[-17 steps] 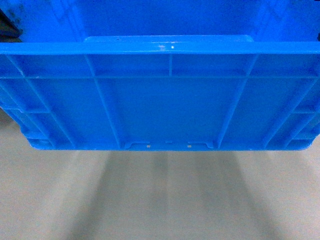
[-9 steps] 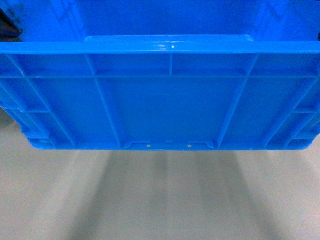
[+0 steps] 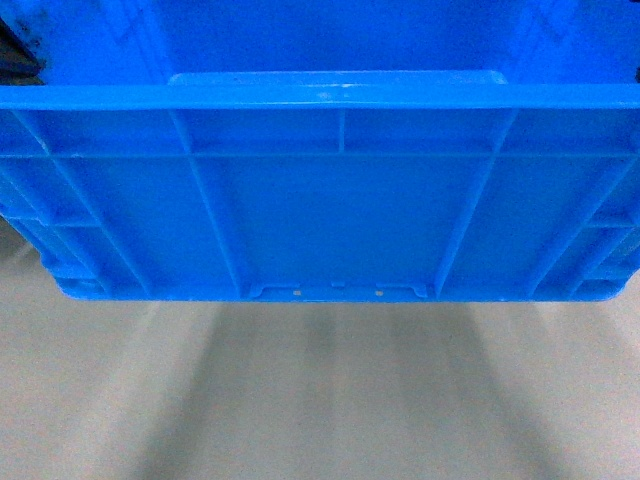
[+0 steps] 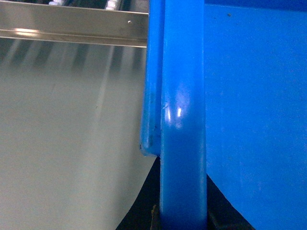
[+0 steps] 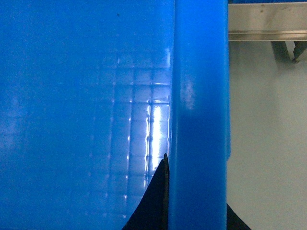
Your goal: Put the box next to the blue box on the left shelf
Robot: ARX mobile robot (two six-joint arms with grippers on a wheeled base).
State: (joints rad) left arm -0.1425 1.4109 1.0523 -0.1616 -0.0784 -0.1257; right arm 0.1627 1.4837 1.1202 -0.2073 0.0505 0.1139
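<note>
The box [image 3: 340,200], a large bright-blue ribbed crate, hangs above the floor and fills the upper head view. My left gripper [image 4: 183,216] is shut on its thick left rim [image 4: 182,120], with dark fingers [image 4: 144,213] on both sides of the rim. On the opposite side my right gripper [image 5: 196,208] is shut on the right rim [image 5: 199,96], one finger [image 5: 153,203] inside the box. The left shelf shows as a grey metal rail [image 4: 72,26] with small white rollers [image 4: 112,4] above it. A sliver of blue [image 5: 249,1] lies above the rail in the right wrist view; I cannot tell whether it is the blue box.
Pale grey floor [image 3: 320,400] lies under and in front of the held box. The same metal rail [image 5: 266,21] crosses the top of the right wrist view, with a dark leg or bracket [image 5: 288,50] below it.
</note>
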